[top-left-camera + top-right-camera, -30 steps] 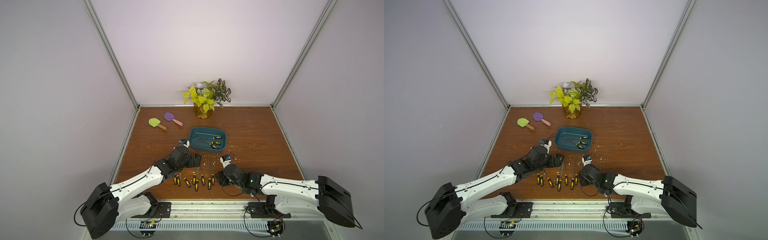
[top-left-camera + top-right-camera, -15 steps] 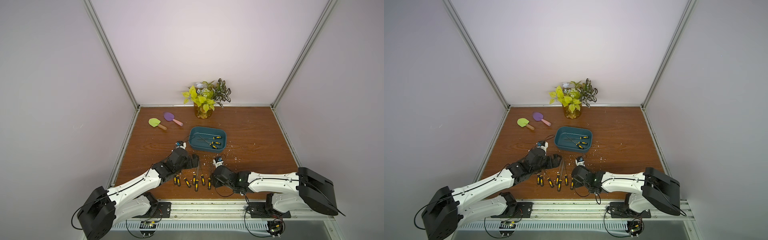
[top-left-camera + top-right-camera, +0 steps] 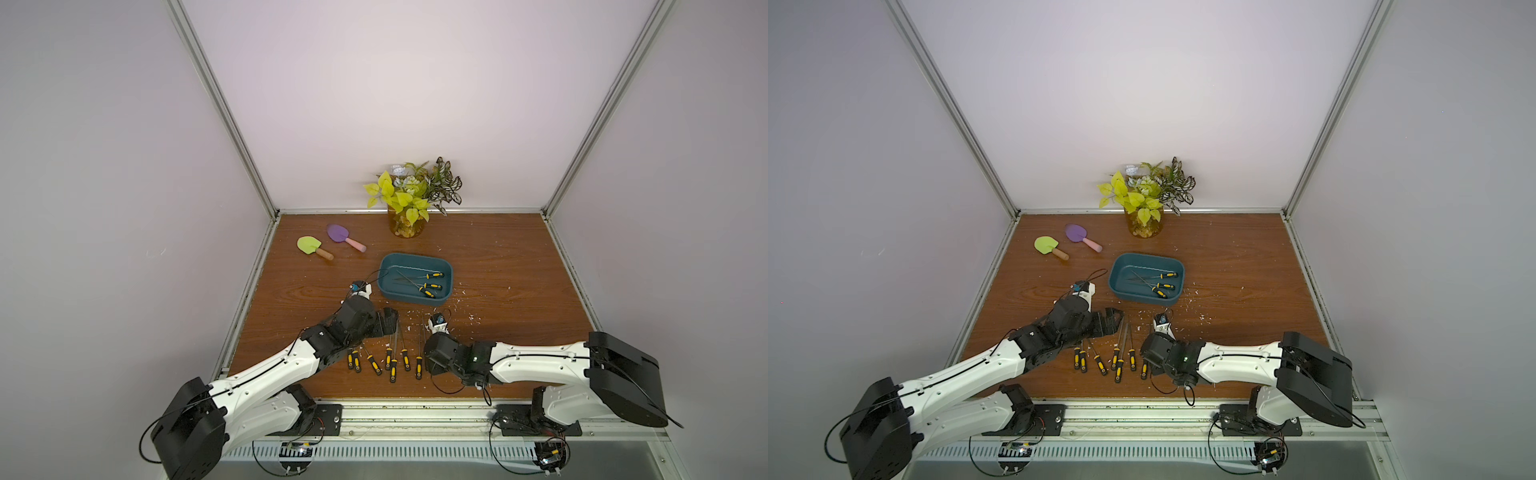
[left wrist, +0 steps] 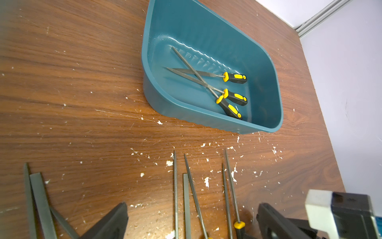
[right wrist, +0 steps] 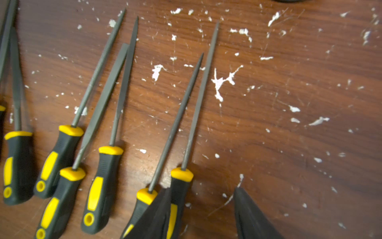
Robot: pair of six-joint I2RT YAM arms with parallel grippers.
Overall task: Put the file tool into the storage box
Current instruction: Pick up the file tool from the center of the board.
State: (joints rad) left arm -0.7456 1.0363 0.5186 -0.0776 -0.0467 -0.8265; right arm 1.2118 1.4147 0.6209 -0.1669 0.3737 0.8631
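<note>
The teal storage box (image 3: 412,300) (image 3: 1144,300) (image 4: 186,112) sits mid-table with three yellow-and-black handled files (image 3: 428,286) (image 4: 233,93) inside. Several more files (image 3: 390,362) (image 3: 1117,361) (image 5: 99,165) lie in a row near the front edge, tips toward the box. My left gripper (image 4: 192,225) (image 3: 390,322) is open wide low over their shafts, holding nothing. My right gripper (image 5: 201,211) is open at the right end of the row; the rightmost file's handle (image 5: 180,186) lies between its fingers, against one fingertip (image 5: 157,215). In both top views the right wrist (image 3: 444,357) hides those fingers.
An amber plant jar (image 3: 405,227) stands at the back wall. A green scoop (image 3: 309,246) and a purple scoop (image 3: 338,232) lie at the back left. White flecks (image 5: 221,82) litter the wood between the box and the files. Metal rails edge the table.
My right arm has swung left and down toward the right end of the file row. The left arm has hardly moved. Both grippers stay open.
</note>
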